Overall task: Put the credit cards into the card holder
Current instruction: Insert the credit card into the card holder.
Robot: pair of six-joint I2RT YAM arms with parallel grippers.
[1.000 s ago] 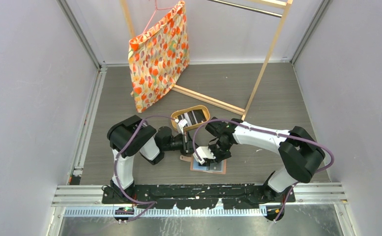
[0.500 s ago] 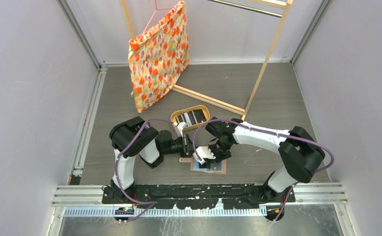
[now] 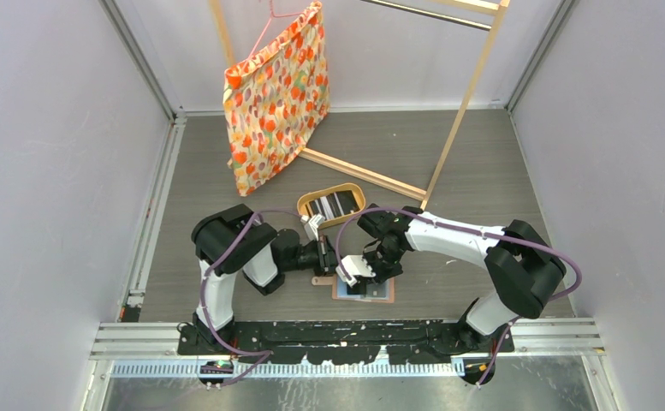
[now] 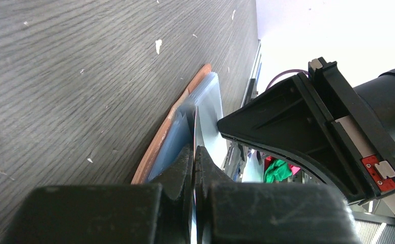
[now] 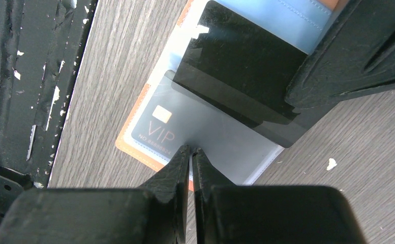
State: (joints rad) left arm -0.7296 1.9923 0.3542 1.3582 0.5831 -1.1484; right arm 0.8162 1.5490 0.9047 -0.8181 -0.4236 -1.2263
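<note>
From the top camera I count two arms, one card holder (image 3: 380, 294), one oval wooden tray (image 3: 305, 204), one floral bag (image 3: 277, 94) and one wooden rack (image 3: 466, 94). The holder lies open on the table (image 3: 226, 171), near the front edge and roughly midway between the arm bases. The tray sits just beyond it, holding several dark and light credit cards (image 3: 333, 204) that I cannot count. The left gripper (image 3: 327, 257) and the right gripper (image 3: 361, 278) meet over the holder.

On the left wrist camera the fingers are pressed fully together on a thin pale edge, right against the holder's light-blue pockets. The right gripper's black body is close on the right.

On the right wrist camera I count two cards at the holder. One grey card (image 5: 170, 132) marked VIP sits inside a clear pocket. One black card (image 5: 236, 66) overlaps that pocket and runs in behind the left fingers, which grip it. The right fingers are almost closed, their tips on the pocket's edge, and I cannot tell whether they pinch it.

Since a second ago the left arm has shifted slightly nearer. The right arm and the holder have stayed put.
</note>
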